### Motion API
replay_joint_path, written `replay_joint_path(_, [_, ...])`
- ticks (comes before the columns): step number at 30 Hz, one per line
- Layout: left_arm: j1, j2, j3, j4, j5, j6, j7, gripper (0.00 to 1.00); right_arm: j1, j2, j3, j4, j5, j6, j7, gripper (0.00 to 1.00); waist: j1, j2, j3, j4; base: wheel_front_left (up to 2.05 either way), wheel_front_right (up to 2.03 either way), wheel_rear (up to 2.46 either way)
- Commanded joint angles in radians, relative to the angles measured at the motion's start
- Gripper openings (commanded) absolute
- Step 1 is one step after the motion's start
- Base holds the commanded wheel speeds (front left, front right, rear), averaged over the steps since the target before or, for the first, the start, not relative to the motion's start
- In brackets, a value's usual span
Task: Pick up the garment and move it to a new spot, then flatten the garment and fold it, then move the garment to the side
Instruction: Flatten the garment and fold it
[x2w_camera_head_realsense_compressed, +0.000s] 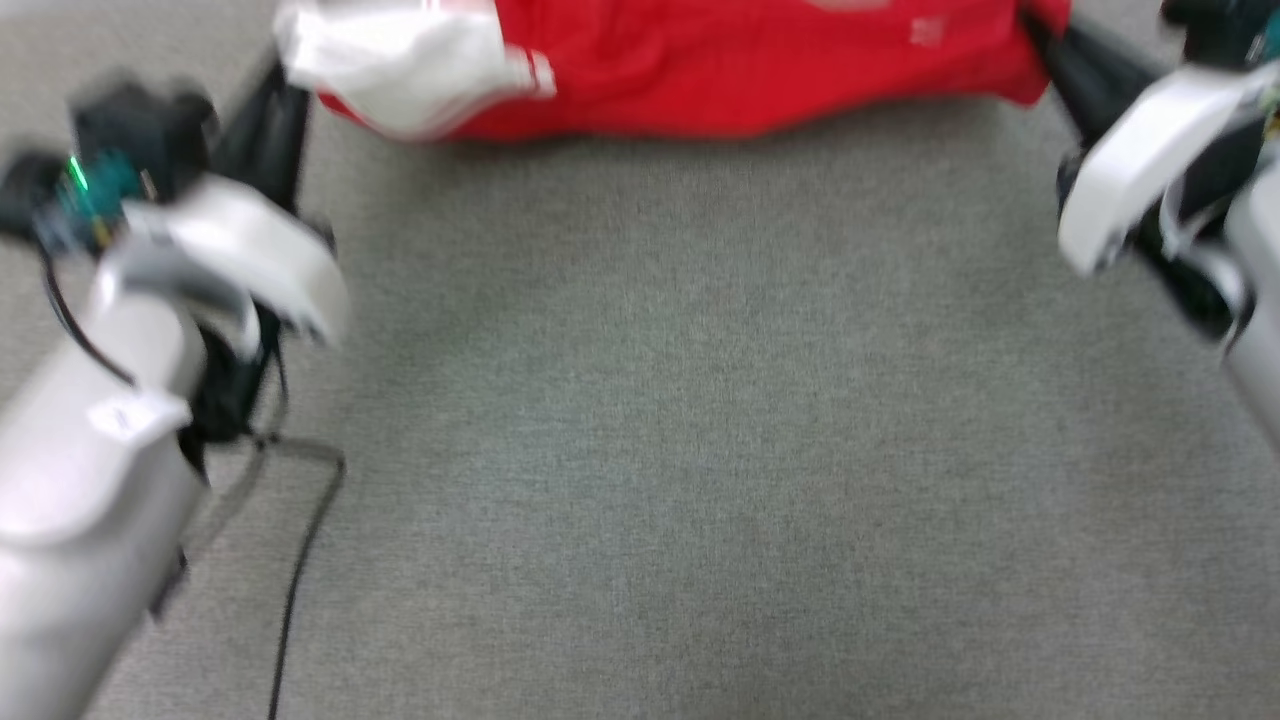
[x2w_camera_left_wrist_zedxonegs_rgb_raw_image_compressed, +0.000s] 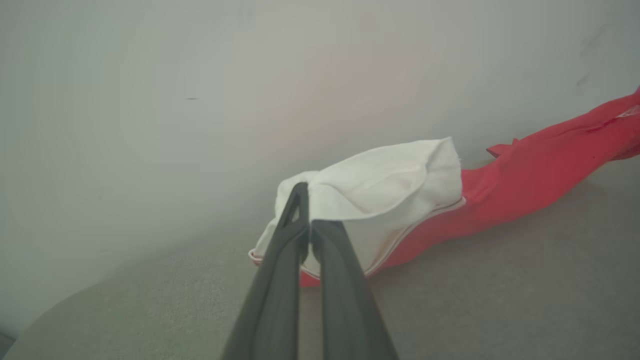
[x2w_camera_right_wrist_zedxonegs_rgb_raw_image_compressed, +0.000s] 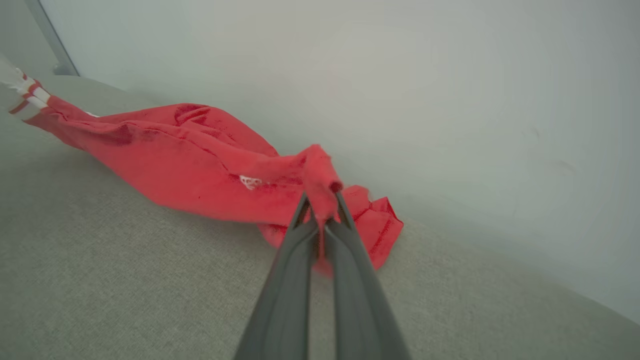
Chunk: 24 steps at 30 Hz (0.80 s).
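The left gripper (x2w_camera_left_wrist_zedxonegs_rgb_raw_image_compressed: 309, 212), fully closed, clamps the white sleeve (x2w_camera_left_wrist_zedxonegs_rgb_raw_image_compressed: 390, 185) of the red jersey T-shirt (x2w_camera_head_realsense_compressed: 720, 70), which stretches off to its right. The right gripper (x2w_camera_right_wrist_zedxonegs_rgb_raw_image_compressed: 322, 202), equally closed, pinches a red corner, cloth trailing leftward.

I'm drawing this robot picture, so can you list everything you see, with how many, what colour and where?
jersey T-shirt: one, red with a white sleeve, stretched between the grippers.
table top: one, grey, under everything.
wall: one, pale, behind the shirt.
cable: one, black, beside the left arm.
left gripper: one, dark, shut on the white sleeve.
right gripper: one, dark, shut on a red corner.
left arm, right arm: two, pale, at the head view's sides.
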Motion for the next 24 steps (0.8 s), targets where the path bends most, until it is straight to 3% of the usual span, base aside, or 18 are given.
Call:
replay_joint_path(1, [0.043,0.002,0.002,-0.013,-0.012,0.012,-0.009,0.00,0.034,-0.009,0.008,-0.009,0.008,-0.001,-0.003,0.00,0.0001,0.0000,-0.049,0.006,0.00,0.00,0.00])
replay_joint_path(15, [0.649,0.046,-0.047,-0.233,-0.163,0.159,-0.022,0.00,0.494,-0.116,0.089,-0.145,0.105,-0.001,0.027,0.00,0.0001,0.0000,-0.291,0.016,0.00,0.00,0.00])
replay_joint_path(24, [0.883,0.032,-0.099,-0.284,-0.233,0.189,-0.020,0.00,0.786,-0.182,0.004,-0.218,0.128,-0.001,0.012,0.00,0.0001,0.0000,-0.389,0.031,0.00,0.00,0.00])
